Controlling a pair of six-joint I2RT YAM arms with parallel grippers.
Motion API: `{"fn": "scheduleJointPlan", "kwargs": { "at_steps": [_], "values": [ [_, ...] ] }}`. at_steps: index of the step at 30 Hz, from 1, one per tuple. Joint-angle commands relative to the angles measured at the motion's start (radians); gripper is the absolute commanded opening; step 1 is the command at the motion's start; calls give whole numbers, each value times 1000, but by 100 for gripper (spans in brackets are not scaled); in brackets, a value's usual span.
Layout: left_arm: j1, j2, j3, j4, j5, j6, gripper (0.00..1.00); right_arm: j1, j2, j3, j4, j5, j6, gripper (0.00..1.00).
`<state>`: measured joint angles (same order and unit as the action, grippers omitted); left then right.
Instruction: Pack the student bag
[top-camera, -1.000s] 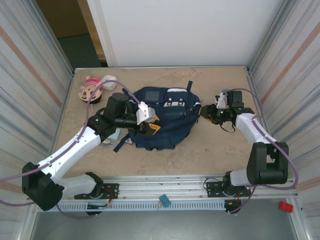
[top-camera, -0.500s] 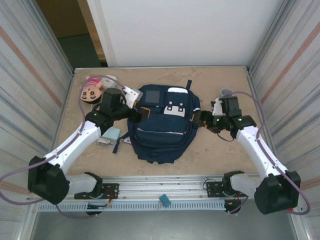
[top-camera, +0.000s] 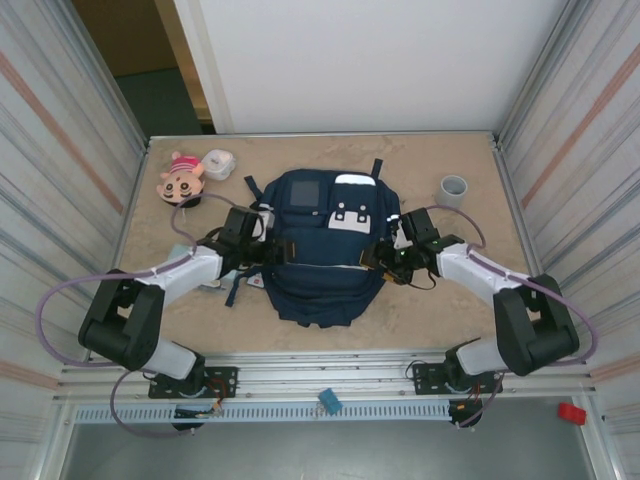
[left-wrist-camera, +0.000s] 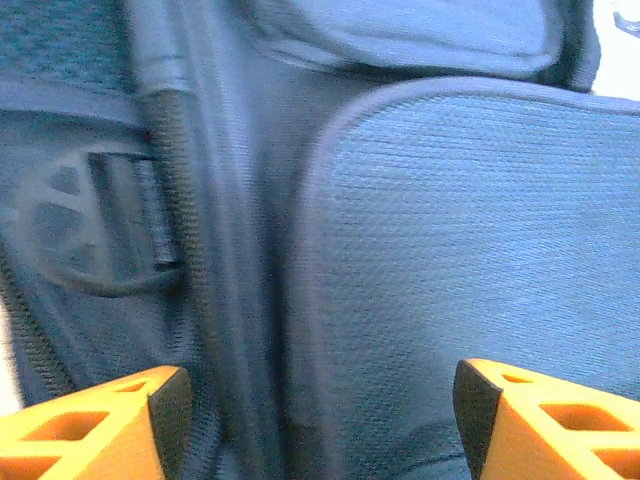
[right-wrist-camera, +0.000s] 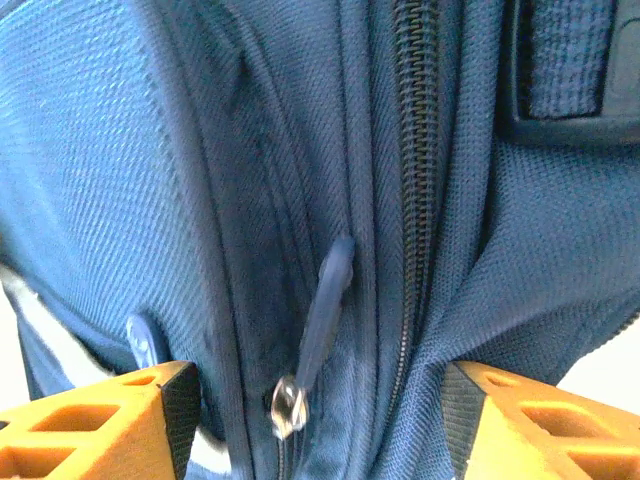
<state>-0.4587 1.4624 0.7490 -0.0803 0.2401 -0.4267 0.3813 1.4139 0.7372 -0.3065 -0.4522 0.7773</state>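
The student bag (top-camera: 322, 262), navy with white stripes, a grey square patch and white buckle tabs, lies flat in the middle of the table. My left gripper (top-camera: 270, 250) is low against its left side. In the left wrist view that gripper (left-wrist-camera: 320, 425) is open, with blue fabric and a seam (left-wrist-camera: 400, 260) across the gap. My right gripper (top-camera: 384, 259) is at the bag's right side. It is open too (right-wrist-camera: 320, 425), and between its fingers hang a blue zipper pull (right-wrist-camera: 327, 300) and its metal slider (right-wrist-camera: 287, 405), next to a closed zipper line (right-wrist-camera: 412, 200).
A pink doll (top-camera: 180, 177) and a white lidded container (top-camera: 218, 164) lie at the back left. A grey cup (top-camera: 454, 187) stands at the back right. Small flat items (top-camera: 253, 283) lie beside the bag under my left arm. Corrugated walls (top-camera: 60, 200) close both sides.
Both arms have come down to the bag's sides. The bag, bunched a second ago, now lies flat. Both grippers have opened.
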Motion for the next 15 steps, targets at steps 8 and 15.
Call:
{"fn": "scheduleJointPlan", "kwargs": {
  "at_steps": [8, 15],
  "values": [
    [-168, -160, -70, -30, -176, -154, 76, 8, -17, 53, -27, 13, -21, 66],
    [-172, -357, -8, -134, -295, 129, 79, -10, -220, 44, -157, 93, -82, 72]
  ]
}}
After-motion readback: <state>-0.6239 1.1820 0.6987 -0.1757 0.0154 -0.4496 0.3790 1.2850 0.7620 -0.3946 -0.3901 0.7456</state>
